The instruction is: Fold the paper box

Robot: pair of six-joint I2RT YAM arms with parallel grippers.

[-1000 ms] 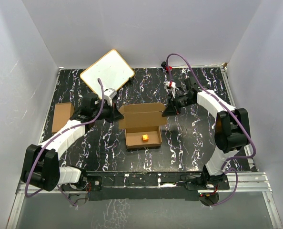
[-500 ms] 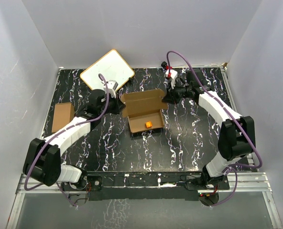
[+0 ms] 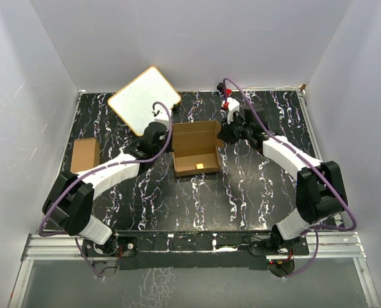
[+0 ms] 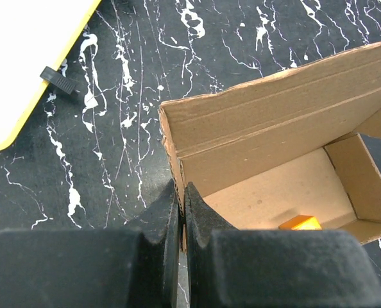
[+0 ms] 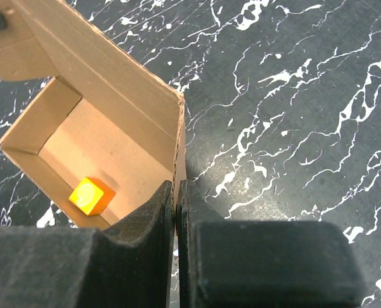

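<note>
**Visitor:** Where is the paper box [image 3: 195,151]?

**Onlooker:** Toward the back of the black marbled table [image 3: 254,186], squarely between the two arms. It sits open, with its lid [image 3: 195,131] raised along the far side. A small orange cube [image 5: 91,196] rests on its floor near the front wall.

**Visitor:** And the grippers?

**Onlooker:** Both are clenched on it. The left gripper [image 4: 181,192] pinches the thin cardboard of the lid's left side flap between its black fingers. The right gripper [image 5: 176,189] nips the right side flap the same way, with no gap showing at either pair of jaws.

**Visitor:** Anything else on the table?

**Onlooker:** A white board [image 3: 144,99] with a yellow rim lies at the back left, just behind the left arm. A small brown carton [image 3: 86,154] lies by the left edge, well apart from the box.
</note>
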